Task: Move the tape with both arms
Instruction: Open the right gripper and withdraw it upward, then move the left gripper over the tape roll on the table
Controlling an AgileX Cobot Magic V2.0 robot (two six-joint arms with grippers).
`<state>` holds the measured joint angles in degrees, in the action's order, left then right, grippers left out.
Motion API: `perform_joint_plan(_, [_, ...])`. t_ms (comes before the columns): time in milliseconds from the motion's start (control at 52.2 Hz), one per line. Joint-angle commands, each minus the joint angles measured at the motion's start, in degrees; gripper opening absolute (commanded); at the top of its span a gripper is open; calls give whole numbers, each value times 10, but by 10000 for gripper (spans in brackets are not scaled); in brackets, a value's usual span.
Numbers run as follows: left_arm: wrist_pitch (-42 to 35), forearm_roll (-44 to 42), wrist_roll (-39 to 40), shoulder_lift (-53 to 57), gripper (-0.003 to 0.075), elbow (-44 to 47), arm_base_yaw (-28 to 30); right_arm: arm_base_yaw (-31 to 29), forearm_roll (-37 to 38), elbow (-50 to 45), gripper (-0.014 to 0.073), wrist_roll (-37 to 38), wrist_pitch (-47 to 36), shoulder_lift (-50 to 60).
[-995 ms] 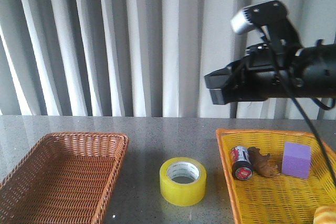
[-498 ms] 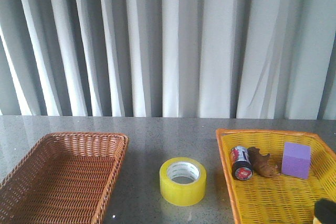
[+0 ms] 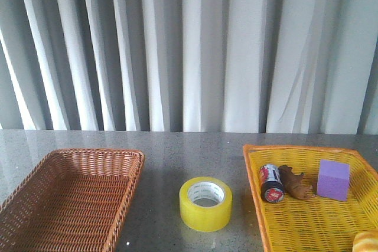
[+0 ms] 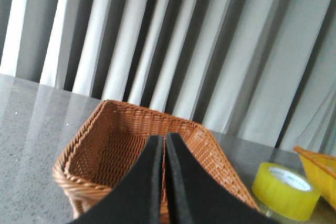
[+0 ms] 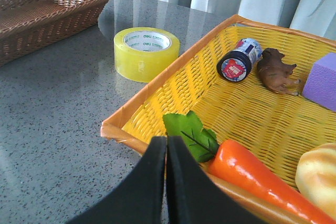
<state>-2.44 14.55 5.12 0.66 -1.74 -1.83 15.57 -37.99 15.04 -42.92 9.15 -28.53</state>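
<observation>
tape: one yellow roll (image 3: 205, 203), lying flat on the grey table (image 3: 165, 163) with its white core facing up, between the two baskets and touching neither.
left claw: (image 4: 163, 182) fingers pressed together, only a thin slit between them, holding nothing; it hangs over the near rim of the brown basket, and the tape (image 4: 286, 191) lies off to its right, well apart.
right claw: (image 5: 166, 182) fingers likewise closed on nothing, poised above the near edge of the yellow basket; the tape (image 5: 146, 53) sits ahead and to its left, just outside that basket's rim.
count: one tape, two baskets, two claws; neither arm shows in the front view.
brown basket: (image 3: 71, 199) one, wicker, nothing in it.
yellow basket: (image 3: 254, 175) one, holding a battery (image 3: 272, 183), a brown animal figure (image 3: 295, 182), a purple block (image 3: 333, 179), a carrot (image 5: 262, 179) with green leaves, and a bread roll (image 5: 317, 174).
open room: bare tabletop lies all round the tape, widest toward the brown basket; the yellow basket's rim is near it on the other side.
</observation>
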Motion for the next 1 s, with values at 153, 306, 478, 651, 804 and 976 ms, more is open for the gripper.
perform_joint_plan(153, [144,-3,-38,-56,-6,-199,-2,-1,-3,16,-5,-7,-60,-1])
perform_joint_plan(306, [278,40,-151,-205,3,-344,-2,-1,-5,16,-5,-6,-60,-1])
perform_joint_plan(478, [411,222,-365,-384,56,-500,-2,-1,-20,16,-5,-6,-60,-1])
perform_joint_plan(651, [534,378,-471,-548,198,-626,-2,-1,-22,16,-5,-3,-60,-1])
perform_joint_plan(804, [566,449,-494,-651,368,-694,-2,-1,-37,16,-5,-2,-60,-1])
perform_joint_plan(976, [531,581,-551,-722,442,-708,-2,-1,-40,16,-5,-3,-60,-1])
